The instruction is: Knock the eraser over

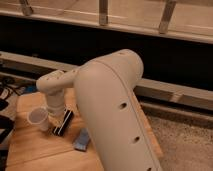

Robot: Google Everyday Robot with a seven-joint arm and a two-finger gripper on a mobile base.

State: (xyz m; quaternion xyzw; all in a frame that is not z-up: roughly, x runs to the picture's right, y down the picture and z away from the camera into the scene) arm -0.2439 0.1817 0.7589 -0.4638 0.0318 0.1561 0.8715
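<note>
Arm [112, 110]: fills the middle, reaching down to the desk's left side.
Desk [35, 150]: wooden, carrying everything.
Hand [56, 111]: hidden low between cup and eraser.
Eraser [63, 122]: near the left edge, leaning; probably light, stiff; push its upper end.
Cup [38, 118]: just left of it.

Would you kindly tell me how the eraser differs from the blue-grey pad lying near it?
The eraser is black with white stripes; the blue-grey pad is plain. The eraser looks tilted, the pad lies flat. The eraser sits under the claw, beside the white cup; the pad lies apart, nearer the table's front. Both are rectangular and rest on the table.
</note>
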